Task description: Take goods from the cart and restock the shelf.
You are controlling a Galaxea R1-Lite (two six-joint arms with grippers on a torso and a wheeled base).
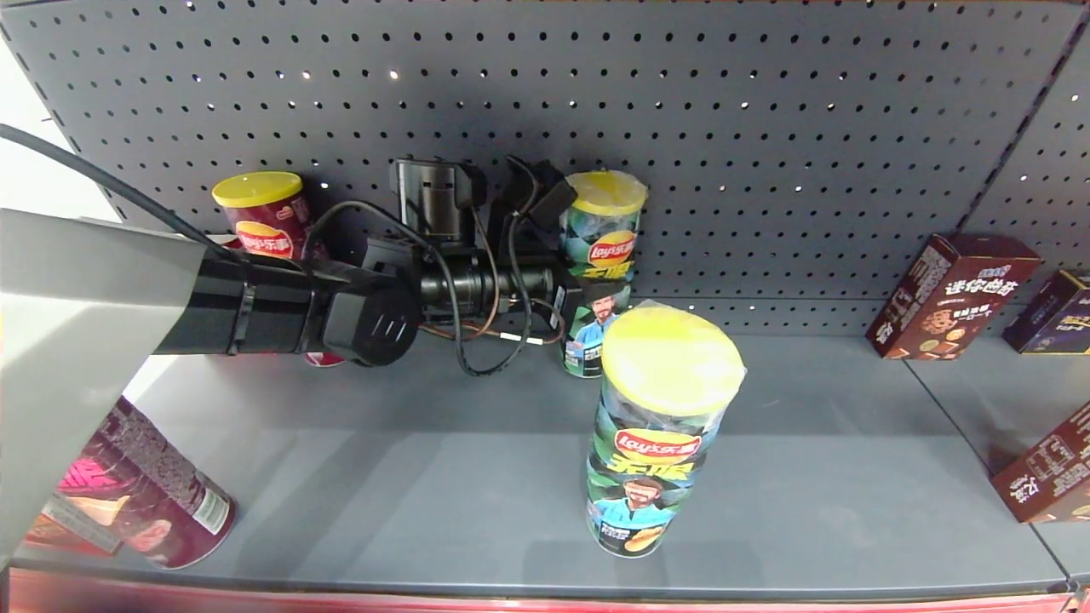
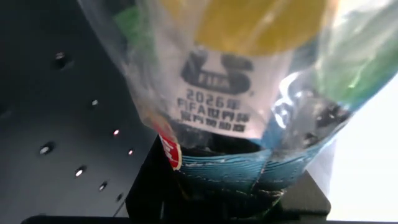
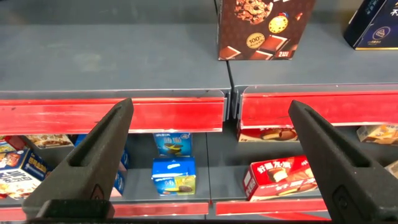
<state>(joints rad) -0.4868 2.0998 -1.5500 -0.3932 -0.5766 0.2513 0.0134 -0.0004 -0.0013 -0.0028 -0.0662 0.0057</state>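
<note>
Gripped mid-body by left end effector (image 1: 586, 294), clenched tight: rear green can (image 1: 600, 255). Standing upright at shelf (image 1: 426, 460) back, just in front of pegboard (image 1: 681, 102); long axis vertical, yellow lid up, label facing fwd. Can't tell if base touches shelf. In left wrist view, wrapped in clear plastic, pinched btwn dark fingers.

At 6 o'clock from it, near shelf front: front green can (image 1: 656, 426), also upright, lid up, apart from rear one.

At 9 o'clock from rear can, behind the arm: red can (image 1: 266, 223), upright, yellow lid up.

At 8 o'clock of shelf, by front edge: another red can (image 1: 153, 494), standing upright.

At 3 o'clock: brown box (image 1: 949, 294), tilted, w/ more boxes beyond.

Right end effector (image 3: 210, 106) released, fingers spread wide, holding nothing, facing red shelf rail (image 3: 174, 115).
</note>
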